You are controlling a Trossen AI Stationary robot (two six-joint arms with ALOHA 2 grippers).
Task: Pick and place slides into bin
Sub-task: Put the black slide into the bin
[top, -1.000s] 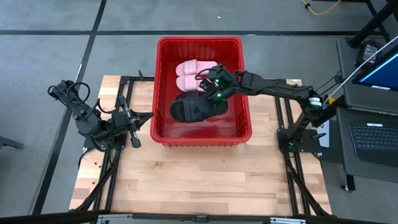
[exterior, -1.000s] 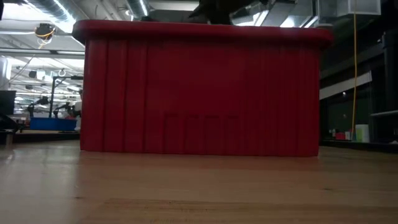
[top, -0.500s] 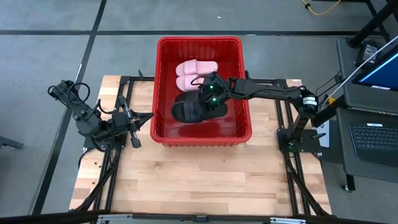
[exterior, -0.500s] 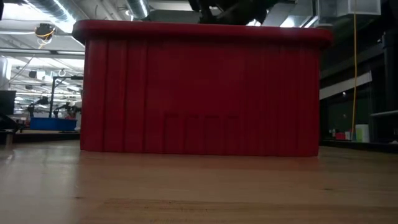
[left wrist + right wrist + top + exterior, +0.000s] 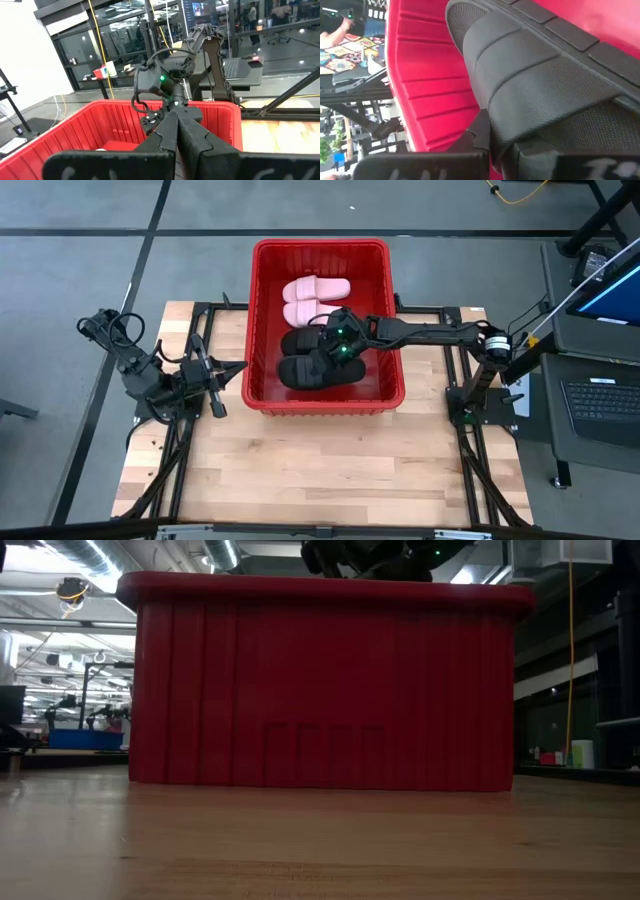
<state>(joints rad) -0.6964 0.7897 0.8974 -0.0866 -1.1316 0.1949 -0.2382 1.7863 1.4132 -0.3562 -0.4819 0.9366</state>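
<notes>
The right gripper (image 5: 335, 350) is low inside the red bin (image 5: 262, 320), its fingers closed on the wide strap of a black slide (image 5: 312, 372) near the front wall. Opening late could drag this slide up again. The left gripper (image 5: 236, 367) waits closed beside the bin's left wall.

robotics lab or industrial workshop. a wooden table (image 5: 300, 470) is set on a grey concrete floor (image 5: 80, 240), with two dark arms bolted to black frames. a laptop (image 5: 600, 405) and a monitor (image 5: 615, 285) are seen on a side cart. glass partition walls (image 5: 120, 35), a yellow hanging cable (image 5: 571, 650), exposed ceiling ducts (image 5: 80, 555) and strip lights are shown behind. more benches with equipment are seen far back (image 5: 85, 730).
</notes>
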